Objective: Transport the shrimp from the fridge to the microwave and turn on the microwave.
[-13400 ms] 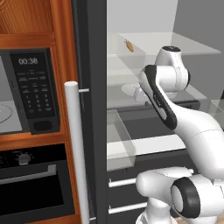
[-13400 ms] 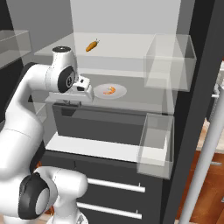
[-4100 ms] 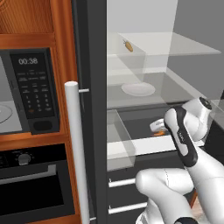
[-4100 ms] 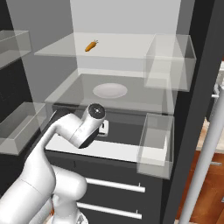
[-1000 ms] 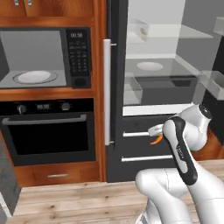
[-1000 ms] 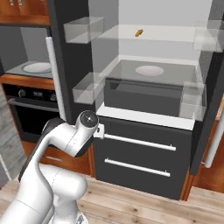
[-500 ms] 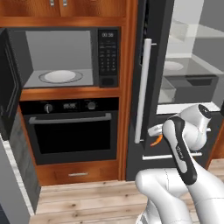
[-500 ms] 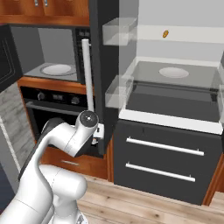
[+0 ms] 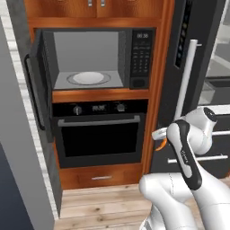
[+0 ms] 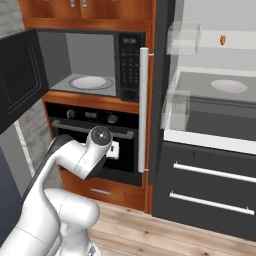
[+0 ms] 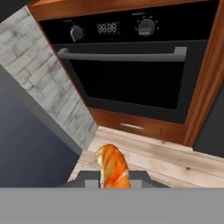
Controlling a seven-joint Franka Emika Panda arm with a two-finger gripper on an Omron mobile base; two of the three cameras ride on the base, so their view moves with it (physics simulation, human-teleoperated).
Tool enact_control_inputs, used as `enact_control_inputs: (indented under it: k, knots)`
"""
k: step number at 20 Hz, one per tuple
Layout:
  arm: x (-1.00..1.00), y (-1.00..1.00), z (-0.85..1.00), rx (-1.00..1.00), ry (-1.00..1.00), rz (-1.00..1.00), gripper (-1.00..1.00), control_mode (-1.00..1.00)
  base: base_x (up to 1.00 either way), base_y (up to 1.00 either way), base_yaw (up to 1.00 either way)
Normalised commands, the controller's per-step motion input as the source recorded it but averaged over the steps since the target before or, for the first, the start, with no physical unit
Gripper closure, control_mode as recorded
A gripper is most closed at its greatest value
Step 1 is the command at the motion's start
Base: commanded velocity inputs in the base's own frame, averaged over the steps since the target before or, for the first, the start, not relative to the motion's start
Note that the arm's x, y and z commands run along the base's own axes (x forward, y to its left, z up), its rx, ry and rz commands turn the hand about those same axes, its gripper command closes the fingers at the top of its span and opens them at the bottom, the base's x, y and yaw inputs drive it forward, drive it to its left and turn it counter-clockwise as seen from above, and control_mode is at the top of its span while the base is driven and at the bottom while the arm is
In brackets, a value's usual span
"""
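the gripper [image 11: 113, 181] is closed on the shrimp [image 11: 113, 167], which stands up between the two finger tips in the hand view as a curled orange piece with paler streaks; in the left base view a small orange patch [image 9: 163, 143] shows at the hand, low beside the arm's forearm. the hand is held low, in front of the black oven [image 11: 131, 74], with its knobs and long horizontal handle facing the hand camera and the wooden floor [image 11: 175, 162] below. the microwave [image 9: 92, 58] sits in the wooden cabinet directly above the oven; its door [image 10: 20, 77] is swung fully open to the left, and a white plate sits on the round turntable [image 9: 89, 78] on the grey interior floor. the black keypad [image 9: 141, 58] is on the microwave's right side with digits lit at its top. the fridge [image 10: 210, 120] stands just right of the cabinet, open, its long white handle [image 10: 143, 109] upright beside the keypad. inside, a white plate [image 10: 228, 86] rests on a glass shelf, and a straight orange dark-tipped piece [image 10: 223, 39] lies on the shelf above. the shrimp is well below the microwave opening.
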Motion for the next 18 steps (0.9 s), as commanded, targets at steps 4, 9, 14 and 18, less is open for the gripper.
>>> enact_control_inputs:
  k: [4, 9, 14, 18]
  knots:
    - [0.0, 0.0, 0.0, 0.0, 0.0, 0.0, 1.0, 1.0, 0.62, 0.44, 0.0]
    - [0.0, 0.0, 0.0, 0.0, 0.0, 0.0, 1.0, 1.0, 0.69, 0.38, 0.0]
    - [0.0, 0.0, 0.0, 0.0, 0.0, 0.0, 1.0, 1.0, 0.56, 0.39, 0.0]
    - [0.0, 0.0, 0.0, 0.0, 0.0, 0.0, 1.0, 1.0, 0.53, 0.38, 0.0]
